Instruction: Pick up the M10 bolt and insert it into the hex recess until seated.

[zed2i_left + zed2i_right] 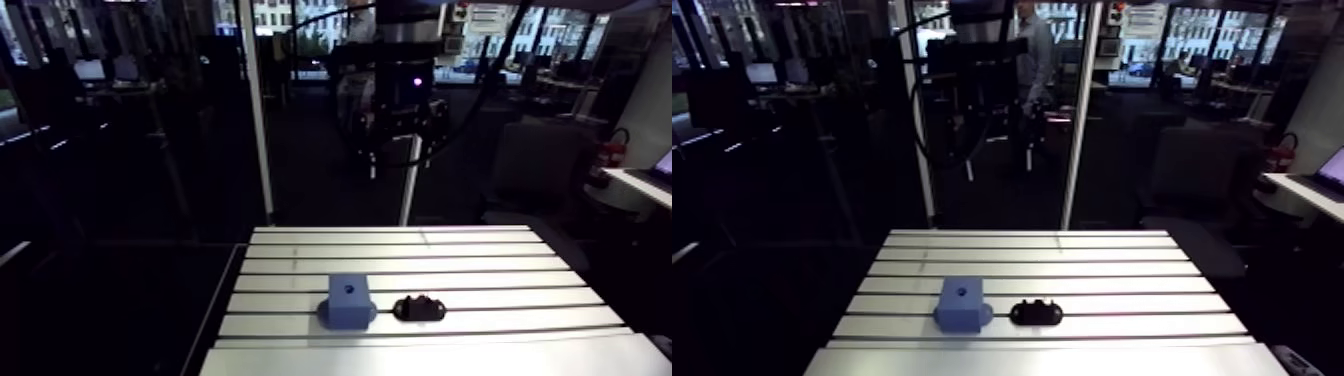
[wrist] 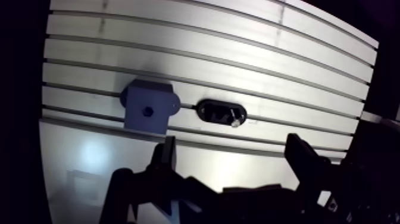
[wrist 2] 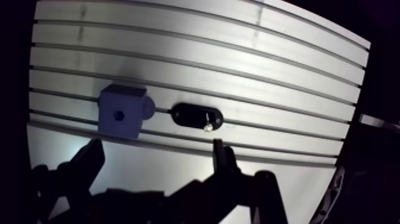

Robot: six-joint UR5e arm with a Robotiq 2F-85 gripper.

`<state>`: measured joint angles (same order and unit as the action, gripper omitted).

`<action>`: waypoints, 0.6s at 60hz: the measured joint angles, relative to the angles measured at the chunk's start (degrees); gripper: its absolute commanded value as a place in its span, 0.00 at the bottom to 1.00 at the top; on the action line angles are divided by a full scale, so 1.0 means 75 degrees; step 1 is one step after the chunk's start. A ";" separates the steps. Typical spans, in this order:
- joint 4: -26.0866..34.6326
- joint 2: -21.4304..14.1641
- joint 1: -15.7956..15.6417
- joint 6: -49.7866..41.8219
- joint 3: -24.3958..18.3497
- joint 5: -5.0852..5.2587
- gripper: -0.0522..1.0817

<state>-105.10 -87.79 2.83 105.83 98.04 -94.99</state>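
Slotted aluminium table (image 1: pixel 480 255): bears blue block (image 2: pixel 146 122).
Gripper (image 2: pixel 231 143): fingers spread wide, nothing between them; hangs above table, blue block ahead of it and clear of it.
Blue block: upright, hex recess (image 2: pixel 148 111) in its top face.
Black oval holder (image 2: pixel 221 112): just beside blue block, small gap between.
M10 bolt (image 2: pixel 236 123): in holder, at end away from blue block, pale tip showing.

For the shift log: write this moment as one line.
stage: before pick | gripper: open, empty, above table | bolt: in black holder beside blue block | hole: empty
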 measured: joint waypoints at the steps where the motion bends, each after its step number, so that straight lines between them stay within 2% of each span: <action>1: -0.0101 -0.0036 0.0031 0.0101 0.0087 0.0001 0.05; 17: -0.1575 -0.0401 0.0452 0.1589 0.1308 0.0051 0.05; 21: -0.1832 -0.0426 0.0560 0.1855 0.1524 0.0105 0.05; 25: -0.2096 -0.0443 0.0691 0.2093 0.1735 0.0212 0.05; 36: -0.2773 -0.0448 0.1106 0.2481 0.2259 0.0660 0.05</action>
<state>-125.90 -91.15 11.13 124.44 114.98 -90.04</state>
